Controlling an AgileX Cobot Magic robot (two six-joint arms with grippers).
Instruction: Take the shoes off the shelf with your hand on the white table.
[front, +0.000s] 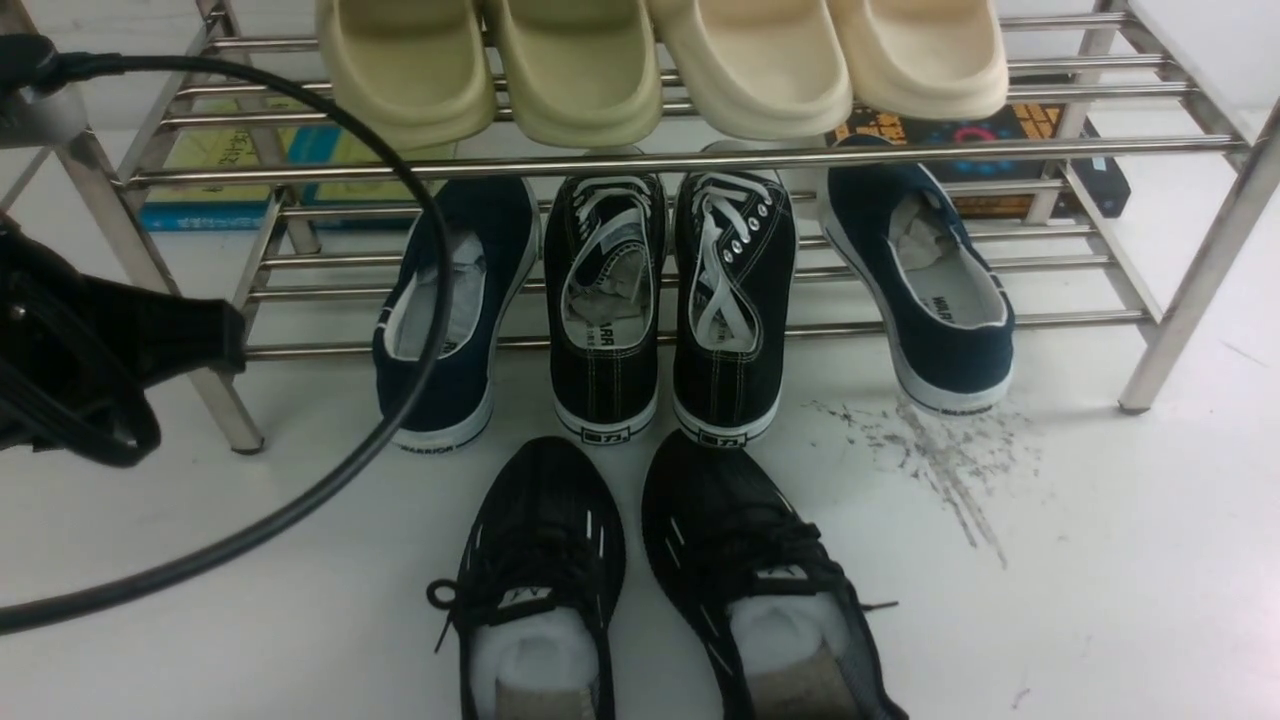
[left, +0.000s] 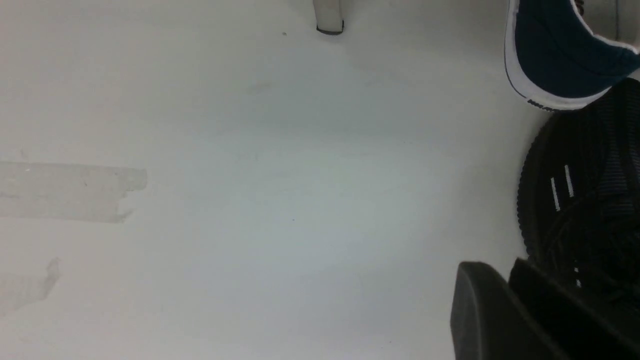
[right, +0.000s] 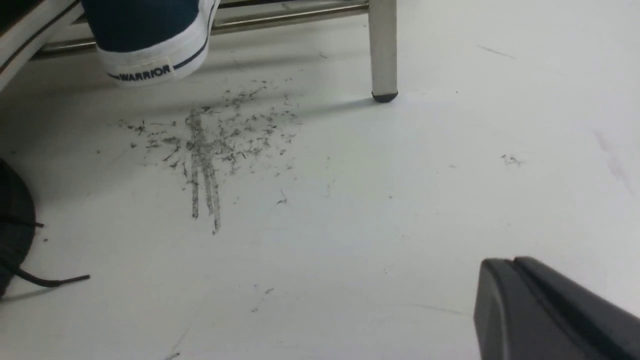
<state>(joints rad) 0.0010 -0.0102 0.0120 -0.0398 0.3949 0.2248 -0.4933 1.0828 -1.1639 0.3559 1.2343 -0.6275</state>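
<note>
The left gripper (left: 504, 276) is seen released, its fingertips parted by a narrow gap with only air between them. In the front view, the black arm (front: 60, 350) is held at the left, beside the shelf (front: 690, 165), and a thick black cable (front: 345, 480) is looped across. On the lower tier, from left to right, are set a navy slip-on (front: 400, 400), two black canvas sneakers (front: 605, 385) with white laces, and a second navy slip-on (front: 950, 360), all with heels jutting past the front bar. On the upper tier, two green clogs (front: 580, 90) are followed by two cream clogs (front: 930, 60). The task's black shoes (front: 545, 530) are placed side by side on the white table (front: 1100, 560), off the shelf and in front of it; their toes are pointed toward the canvas sneakers, and white stuffing (front: 535, 655) is seen inside. To their right, the table is marked by dark scuffs (front: 940, 460). The right gripper (right: 512, 260), seen only in its wrist view, is clenched, its fingertips pressed together above the table, with nothing grasped.
</note>
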